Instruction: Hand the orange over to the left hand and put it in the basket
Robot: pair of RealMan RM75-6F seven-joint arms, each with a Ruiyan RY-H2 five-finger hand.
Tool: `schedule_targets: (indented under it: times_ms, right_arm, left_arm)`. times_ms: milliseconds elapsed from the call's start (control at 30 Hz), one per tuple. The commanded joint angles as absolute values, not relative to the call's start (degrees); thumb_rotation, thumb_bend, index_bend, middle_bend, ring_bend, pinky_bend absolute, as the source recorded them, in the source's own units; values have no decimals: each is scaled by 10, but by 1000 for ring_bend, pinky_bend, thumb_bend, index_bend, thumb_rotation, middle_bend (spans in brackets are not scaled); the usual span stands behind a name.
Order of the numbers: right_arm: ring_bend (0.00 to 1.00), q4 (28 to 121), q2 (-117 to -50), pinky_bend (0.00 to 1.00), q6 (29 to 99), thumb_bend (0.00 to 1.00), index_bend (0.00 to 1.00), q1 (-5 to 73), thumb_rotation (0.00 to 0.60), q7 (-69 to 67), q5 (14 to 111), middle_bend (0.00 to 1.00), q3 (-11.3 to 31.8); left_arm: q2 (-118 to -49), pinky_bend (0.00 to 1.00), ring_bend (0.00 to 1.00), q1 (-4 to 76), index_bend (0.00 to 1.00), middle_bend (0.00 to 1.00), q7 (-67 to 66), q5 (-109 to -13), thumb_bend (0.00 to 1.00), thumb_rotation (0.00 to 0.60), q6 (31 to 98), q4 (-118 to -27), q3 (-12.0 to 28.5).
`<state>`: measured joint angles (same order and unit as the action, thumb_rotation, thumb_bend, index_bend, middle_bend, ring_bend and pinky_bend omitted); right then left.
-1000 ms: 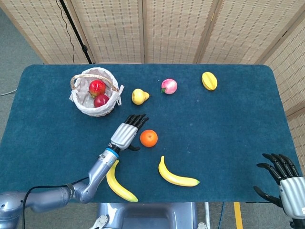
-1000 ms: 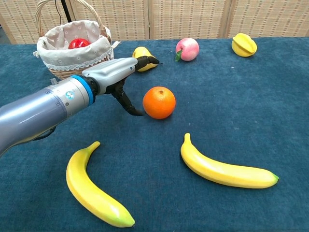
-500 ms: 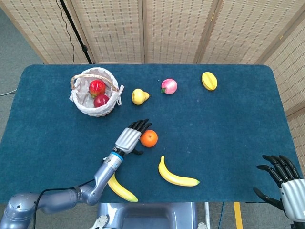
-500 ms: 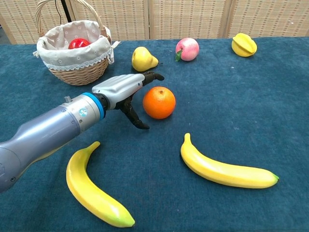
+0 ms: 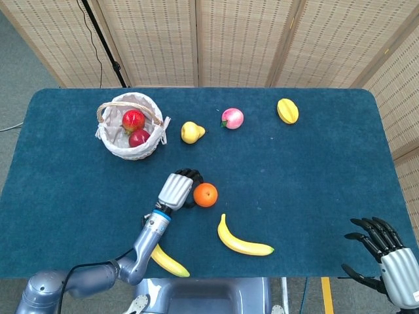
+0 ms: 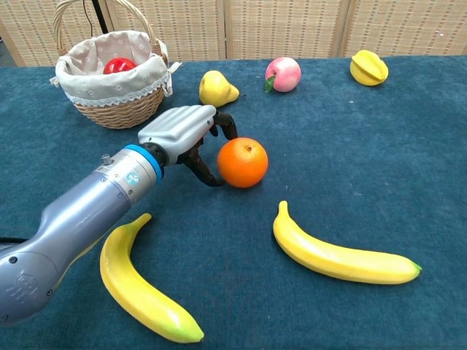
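Observation:
The orange (image 5: 205,194) (image 6: 242,162) lies on the blue table, in front of the basket and to its right. My left hand (image 5: 179,188) (image 6: 184,133) is at the orange's left side. Its fingers (image 6: 225,123) curl onto the upper left of the orange and the thumb presses its lower left. The wicker basket (image 5: 118,144) (image 6: 117,108) with a white liner stands at the back left and holds two red fruits. My right hand (image 5: 388,260) hovers off the table's front right corner with its fingers spread and nothing in it; the chest view does not show it.
Two bananas (image 6: 146,292) (image 6: 341,255) lie near the front edge, one under my left forearm. A yellow pear (image 6: 217,89), a peach (image 6: 283,73) and a yellow starfruit (image 6: 368,67) sit in a row at the back. Folding screens stand behind the table.
My left hand came down to the orange and its fingers went from stretched out to curled around it. The orange shifted slightly toward the front edge. The right hand moved a little.

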<state>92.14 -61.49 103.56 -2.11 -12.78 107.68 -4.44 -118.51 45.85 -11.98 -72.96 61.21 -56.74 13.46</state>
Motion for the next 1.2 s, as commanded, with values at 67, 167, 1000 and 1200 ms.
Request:
schedule_targets:
  times_ms: [67, 167, 1000, 1200]
  right_arm:
    - [207, 921, -613, 150, 1036, 0, 362, -20, 600, -136, 1085, 229, -48]
    - [209, 920, -613, 150, 1033, 0, 364, -19, 600, -139, 1083, 230, -48]
    - [214, 914, -615, 150, 1023, 0, 374, -17, 600, -150, 1067, 230, -42]
    - [218, 912, -616, 150, 1015, 0, 375, -15, 600, -153, 1059, 231, -41]
  left_arm:
    - [-1195, 451, 409, 453, 590, 501, -115, -741, 124, 600, 629, -554, 132]
    - [-1194, 467, 445, 451, 649, 554, -115, -743, 136, 600, 631, -553, 133]
    - [-1063, 468, 466, 398, 661, 589, -178, -771, 171, 600, 723, -735, 143]
    - [-948, 468, 467, 345, 661, 591, -206, -792, 170, 600, 783, -854, 134]
